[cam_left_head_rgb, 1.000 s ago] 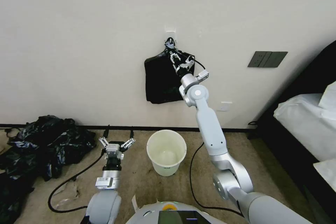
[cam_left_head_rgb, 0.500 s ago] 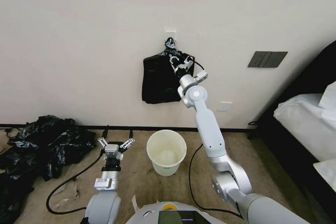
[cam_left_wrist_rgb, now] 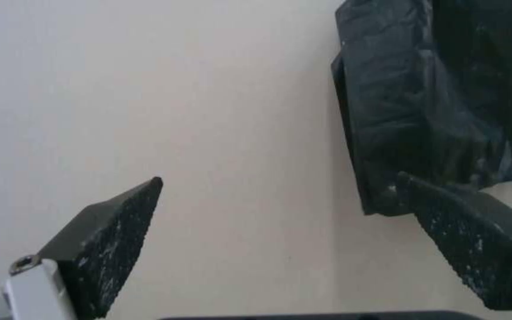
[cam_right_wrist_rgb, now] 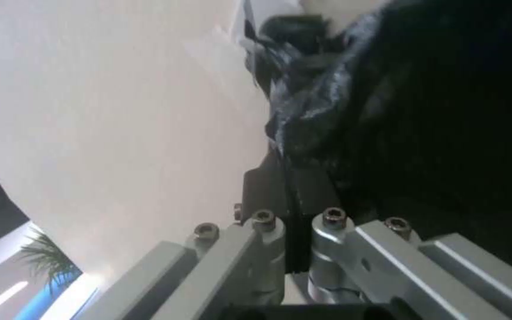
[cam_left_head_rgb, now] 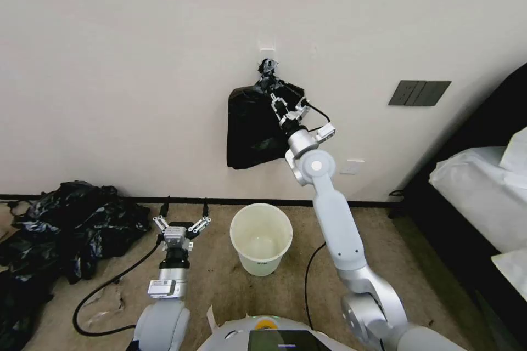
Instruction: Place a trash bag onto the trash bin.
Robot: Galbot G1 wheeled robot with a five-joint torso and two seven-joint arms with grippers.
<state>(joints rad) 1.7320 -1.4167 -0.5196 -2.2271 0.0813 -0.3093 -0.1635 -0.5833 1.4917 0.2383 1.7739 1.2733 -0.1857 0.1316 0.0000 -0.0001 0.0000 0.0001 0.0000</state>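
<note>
While right gripper [cam_left_head_rgb: 281, 105] fingers pinch wall-hung trash bag [cam_left_head_rgb: 254, 129], wrist view confirms, left gripper [cam_left_head_rgb: 183, 226] spread beside trash bin [cam_left_head_rgb: 261, 238].

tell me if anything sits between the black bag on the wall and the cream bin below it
Nothing visible does. The thin glossy black plastic bag hangs from the wall hook, pinched near its top by the shut right gripper. The round cream-white plastic bin stands open on the carpet below; the open left gripper waits beside it.

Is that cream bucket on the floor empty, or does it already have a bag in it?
Empty and upright: the trash bin shows its bare cream inside. No black bag lines it.
</note>
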